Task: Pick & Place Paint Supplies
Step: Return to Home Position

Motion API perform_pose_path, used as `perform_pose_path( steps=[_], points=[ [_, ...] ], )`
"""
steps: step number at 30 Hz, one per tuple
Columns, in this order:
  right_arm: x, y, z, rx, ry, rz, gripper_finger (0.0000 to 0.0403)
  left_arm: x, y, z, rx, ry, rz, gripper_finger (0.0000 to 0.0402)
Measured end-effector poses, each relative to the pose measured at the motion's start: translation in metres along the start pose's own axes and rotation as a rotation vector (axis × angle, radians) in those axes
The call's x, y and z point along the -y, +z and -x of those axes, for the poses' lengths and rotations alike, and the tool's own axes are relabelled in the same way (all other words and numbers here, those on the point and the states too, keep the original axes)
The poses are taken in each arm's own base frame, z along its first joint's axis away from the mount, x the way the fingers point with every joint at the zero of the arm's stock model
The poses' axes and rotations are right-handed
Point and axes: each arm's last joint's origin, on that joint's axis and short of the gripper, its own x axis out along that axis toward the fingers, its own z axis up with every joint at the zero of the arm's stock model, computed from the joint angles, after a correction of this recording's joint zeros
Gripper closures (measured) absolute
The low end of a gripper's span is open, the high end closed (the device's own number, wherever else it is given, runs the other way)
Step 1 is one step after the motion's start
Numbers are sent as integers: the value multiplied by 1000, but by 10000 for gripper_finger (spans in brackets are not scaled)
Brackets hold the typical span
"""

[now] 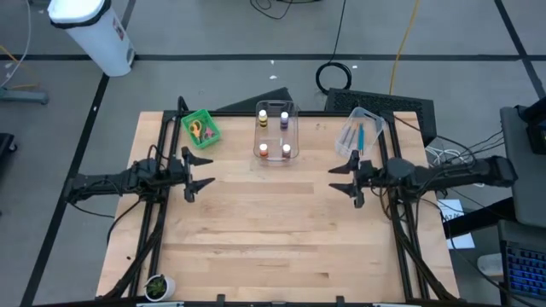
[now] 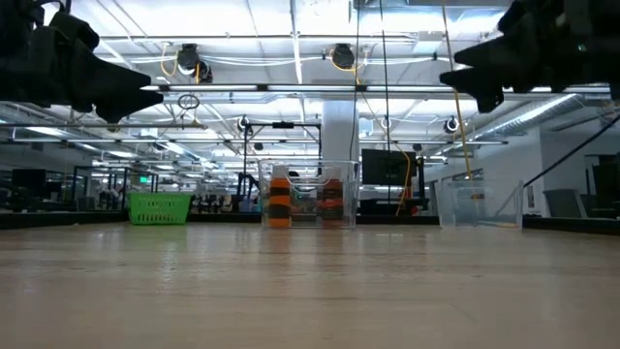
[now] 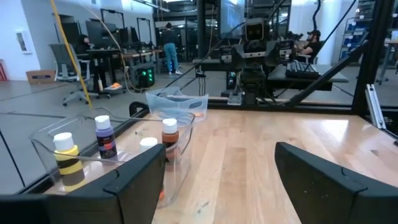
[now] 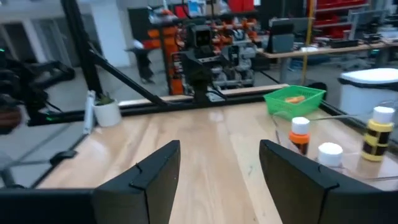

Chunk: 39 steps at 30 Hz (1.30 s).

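Sorting seems finished: scissors (image 1: 198,130) lie in the green bin (image 1: 210,120) left of the middle tub (image 1: 275,132), four paint bottles (image 1: 263,117) stand inside that tub, brushes (image 1: 360,134) rest in another tub (image 1: 375,119) on its right, and the left gripper (image 1: 207,170) and right gripper (image 1: 339,177) hover in front of it, fingers open and empty.

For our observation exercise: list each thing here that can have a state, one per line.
left end effector: open, empty, raised.
right end effector: open, empty, raised.
green bin: holds scissors.
middle clear tub: holds four paint bottles.
paint bottles: upright, capped.
right clear tub: holds paintbrushes.
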Motion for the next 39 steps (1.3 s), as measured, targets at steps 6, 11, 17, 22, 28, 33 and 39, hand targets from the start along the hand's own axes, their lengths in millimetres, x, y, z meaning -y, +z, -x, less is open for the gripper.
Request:
perform_pose_path(
  steps=[6,11,17,22,28,33,39],
  points=[
    [16,-12,9,31,-18,-4,189,0,0,0,1,3,1,94],
    [20,-14,20,36,-48,20,186,0,0,0,1,4,2,94],
    [21,-13,33,78,-138,57,190,0,1,0,11,2,5,94],
    [21,-10,44,119,-195,105,187,0,1,0,15,2,5,94],
    [22,-24,48,101,-204,106,189,0,1,0,17,0,5,94],
    [23,-19,53,177,-255,86,192,0,1,0,17,-1,5,94],
    [23,-28,51,83,-217,90,187,0,1,0,17,-1,5,94]
  ],
)
